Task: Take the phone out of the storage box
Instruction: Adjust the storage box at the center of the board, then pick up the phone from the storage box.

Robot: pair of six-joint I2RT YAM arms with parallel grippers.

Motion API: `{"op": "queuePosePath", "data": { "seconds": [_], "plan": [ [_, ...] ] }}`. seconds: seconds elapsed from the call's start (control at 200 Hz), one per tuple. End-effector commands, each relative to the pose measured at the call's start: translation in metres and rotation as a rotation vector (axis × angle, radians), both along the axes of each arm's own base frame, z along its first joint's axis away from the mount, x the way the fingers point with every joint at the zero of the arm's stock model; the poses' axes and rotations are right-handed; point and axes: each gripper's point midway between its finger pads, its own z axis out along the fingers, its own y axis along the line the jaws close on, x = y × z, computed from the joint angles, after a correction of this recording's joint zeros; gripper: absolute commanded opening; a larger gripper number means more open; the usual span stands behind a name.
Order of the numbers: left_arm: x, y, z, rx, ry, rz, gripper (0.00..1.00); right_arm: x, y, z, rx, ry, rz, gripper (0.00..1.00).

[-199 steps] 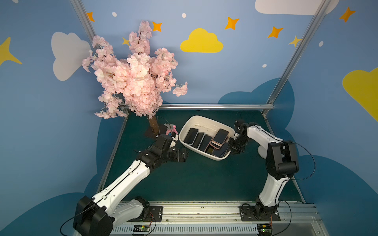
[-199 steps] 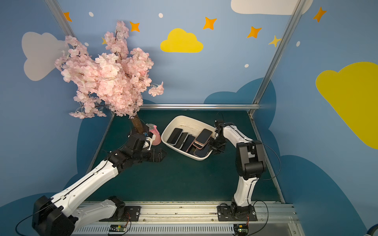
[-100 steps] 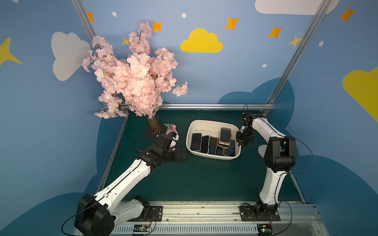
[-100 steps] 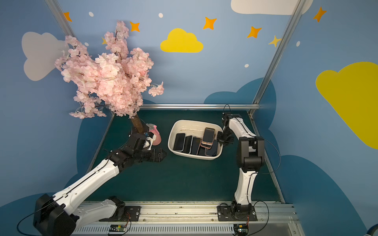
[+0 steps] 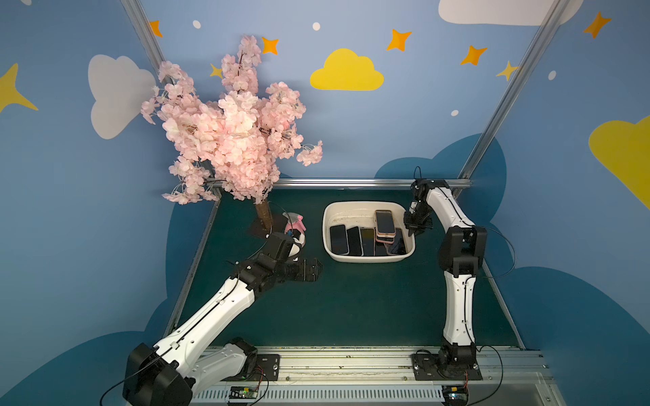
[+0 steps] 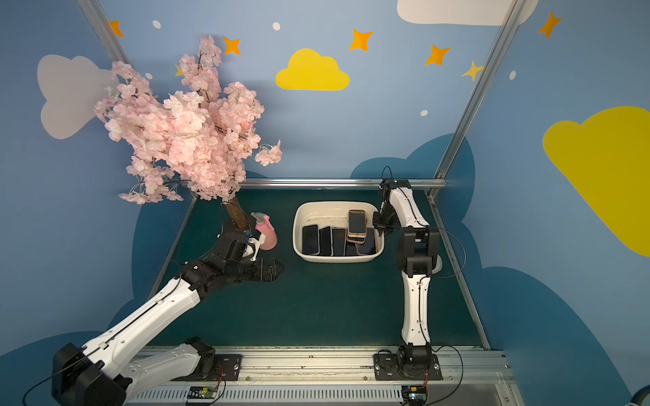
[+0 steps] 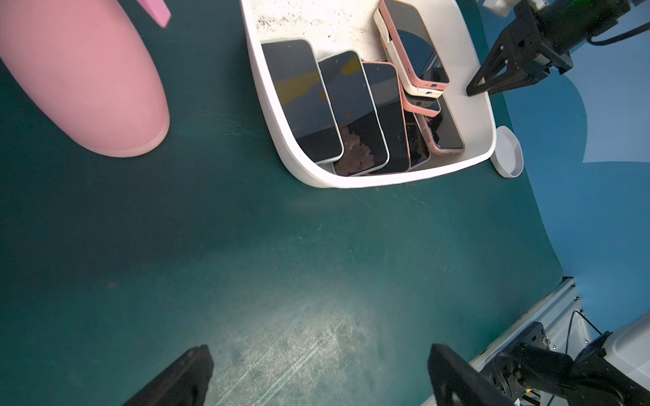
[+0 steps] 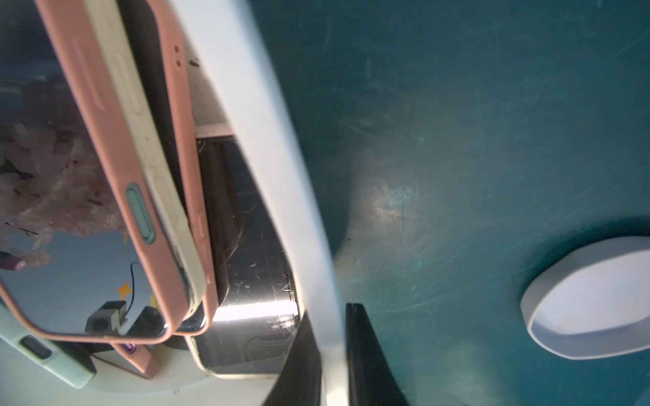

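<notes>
Green mat (image 5: 351, 309) under cloud-painted walls: the box (image 5: 367, 259) sits far, right of centre, phones (image 5: 384, 221) inside. Right gripper (image 5: 416, 232) is clamped on its right rim, bracing it; left gripper (image 5: 314, 271) hangs spread wide to its left. Next, I reckon, it must reach in for a phone.

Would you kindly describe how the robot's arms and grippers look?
The left arm and right arm are white shells with black joints and thin black cables. The left gripper and right gripper are matte black with tapering wedge fingers.
</notes>
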Motion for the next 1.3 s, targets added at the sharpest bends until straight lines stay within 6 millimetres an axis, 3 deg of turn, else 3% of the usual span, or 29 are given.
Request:
{"op": "queuePosePath", "data": {
  "seconds": [0.0, 0.15, 0.205, 0.345, 0.421, 0.556, 0.751, 1.116, 1.297],
  "plan": [
    [-0.004, 0.003, -0.005, 0.009, 0.019, 0.006, 1.0, 0.024, -0.015, 0.025, 0.004, -0.133, -0.088, 0.44],
    [0.001, 0.0, -0.001, 0.003, -0.009, -0.004, 1.0, 0.0, -0.008, 0.066, 0.01, -0.185, -0.057, 0.73],
    [0.004, -0.002, 0.001, 0.002, -0.022, -0.014, 1.0, -0.012, -0.001, 0.084, 0.022, -0.212, -0.04, 0.98],
    [0.009, -0.009, 0.005, -0.011, -0.047, -0.048, 1.0, -0.036, 0.036, 0.118, 0.083, -0.276, 0.062, 0.99],
    [0.007, -0.012, 0.003, -0.015, -0.055, -0.074, 1.0, -0.04, 0.061, 0.127, 0.104, -0.301, 0.132, 0.99],
    [0.005, -0.01, -0.002, 0.001, -0.045, -0.081, 1.0, -0.03, 0.087, 0.116, 0.068, -0.305, 0.214, 0.99],
    [0.005, -0.011, -0.001, 0.011, -0.06, -0.107, 1.0, -0.001, 0.101, 0.089, 0.078, -0.256, 0.177, 0.98],
    [0.007, -0.014, 0.004, 0.011, -0.046, -0.119, 1.0, 0.026, 0.096, 0.044, -0.022, -0.211, 0.213, 0.99],
    [0.01, -0.016, -0.007, 0.009, -0.016, -0.124, 1.0, 0.03, 0.097, 0.032, -0.029, -0.204, 0.218, 0.99]
  ]
}}
